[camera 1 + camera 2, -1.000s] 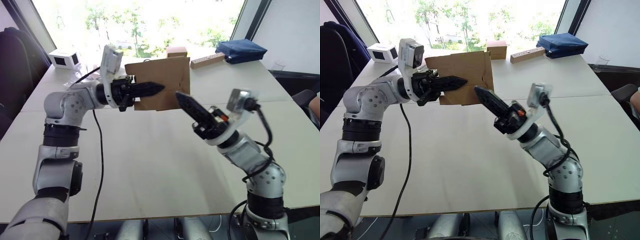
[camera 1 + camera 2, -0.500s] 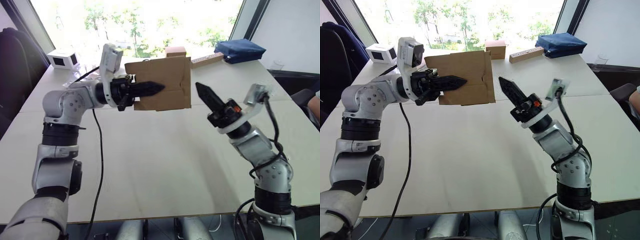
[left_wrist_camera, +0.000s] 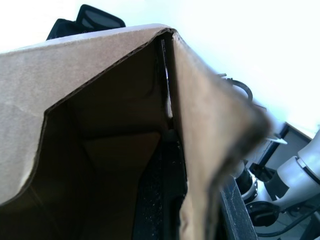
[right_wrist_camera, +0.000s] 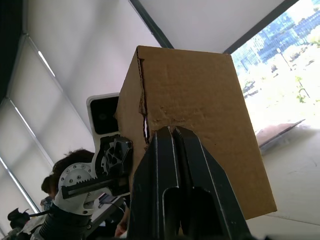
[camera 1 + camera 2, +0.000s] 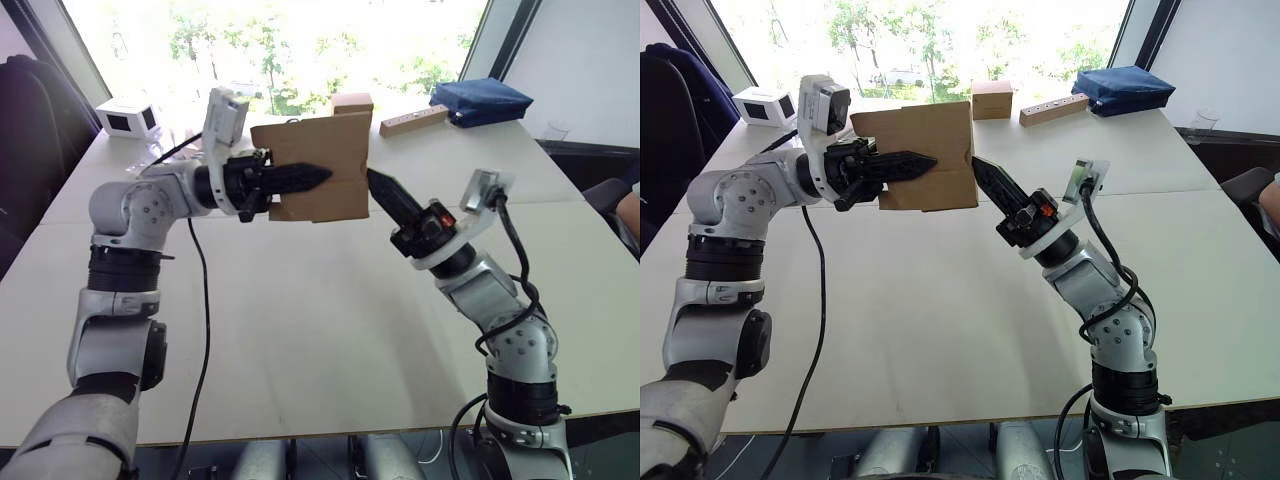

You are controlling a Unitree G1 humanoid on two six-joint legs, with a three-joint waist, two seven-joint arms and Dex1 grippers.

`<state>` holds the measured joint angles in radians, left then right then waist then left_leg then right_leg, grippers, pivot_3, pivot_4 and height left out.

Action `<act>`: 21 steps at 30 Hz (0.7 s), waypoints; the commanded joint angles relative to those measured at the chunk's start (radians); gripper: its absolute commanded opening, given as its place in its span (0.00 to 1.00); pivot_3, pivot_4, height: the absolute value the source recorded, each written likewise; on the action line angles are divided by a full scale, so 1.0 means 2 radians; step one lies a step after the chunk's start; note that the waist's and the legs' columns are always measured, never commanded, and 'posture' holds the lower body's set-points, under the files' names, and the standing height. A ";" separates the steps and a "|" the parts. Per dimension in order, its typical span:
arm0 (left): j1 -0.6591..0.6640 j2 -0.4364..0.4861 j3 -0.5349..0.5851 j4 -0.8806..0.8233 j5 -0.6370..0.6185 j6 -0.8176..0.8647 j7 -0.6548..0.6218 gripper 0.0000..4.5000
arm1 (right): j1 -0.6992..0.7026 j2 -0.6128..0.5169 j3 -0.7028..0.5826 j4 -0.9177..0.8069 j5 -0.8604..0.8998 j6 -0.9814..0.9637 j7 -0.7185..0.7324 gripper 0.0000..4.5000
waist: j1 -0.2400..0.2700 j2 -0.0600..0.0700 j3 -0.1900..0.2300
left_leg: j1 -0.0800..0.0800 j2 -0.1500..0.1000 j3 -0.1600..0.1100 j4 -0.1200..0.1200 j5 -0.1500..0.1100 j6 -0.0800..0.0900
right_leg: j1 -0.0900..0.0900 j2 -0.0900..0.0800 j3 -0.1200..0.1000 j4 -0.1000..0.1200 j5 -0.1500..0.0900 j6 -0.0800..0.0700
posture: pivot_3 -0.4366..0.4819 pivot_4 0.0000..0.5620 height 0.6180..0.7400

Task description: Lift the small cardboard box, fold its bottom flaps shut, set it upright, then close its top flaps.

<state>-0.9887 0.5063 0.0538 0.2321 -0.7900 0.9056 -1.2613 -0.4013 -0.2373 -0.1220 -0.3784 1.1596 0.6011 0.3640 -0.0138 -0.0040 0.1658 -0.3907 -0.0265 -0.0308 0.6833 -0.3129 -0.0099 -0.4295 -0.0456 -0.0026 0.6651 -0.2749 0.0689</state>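
Aloft, small cardboard box (image 5: 322, 165) in left pincer (image 5: 312, 177), closed right pincer (image 5: 376, 181) touching.

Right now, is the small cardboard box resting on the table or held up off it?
Held up: the left gripper holds the small cardboard box clear above the table.

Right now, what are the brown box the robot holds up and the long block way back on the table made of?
The small cardboard box: looks like matte brown cardboard, with thin creased walls and torn edges. The long block: probably pale bare wood, though it's too far away to be sure.
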 commanded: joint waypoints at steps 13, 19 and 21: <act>-0.059 0.052 -0.068 0.009 0.074 -0.025 -0.070 0.00 | 0.038 -0.064 -0.040 -0.053 0.030 0.034 0.017 0.01 | 0.001 0.000 0.000 | 0.000 0.000 0.000 0.000 0.000 0.000 | 0.000 0.000 0.000 0.000 0.000 0.000 | 0.48 0.27 1.00; -0.119 0.099 -0.171 0.038 0.164 -0.060 -0.151 0.00 | 0.099 -0.139 -0.081 -0.064 0.037 0.057 0.036 0.01 | 0.001 0.000 0.000 | 0.000 0.000 0.000 0.000 0.000 0.000 | 0.000 0.000 0.000 0.000 0.000 0.000 | 0.48 0.27 1.00; -0.141 0.120 -0.232 0.037 0.197 -0.098 -0.173 0.00 | 0.120 -0.181 -0.090 -0.077 0.025 0.070 0.049 0.01 | 0.000 0.000 0.000 | 0.000 0.000 0.000 0.000 0.000 0.001 | 0.000 0.001 0.000 0.000 0.000 0.000 | 0.48 0.27 1.00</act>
<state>-1.2197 0.7185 -0.3476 0.3188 -0.4495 0.7728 -1.5632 -0.1660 -0.5550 -0.2705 -0.4734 1.2144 0.7268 0.4324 -0.0128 -0.0040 0.1662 -0.3910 -0.0270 -0.0304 0.6831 -0.3136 -0.0086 -0.4292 -0.0444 -0.0027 0.6645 -0.2751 0.0689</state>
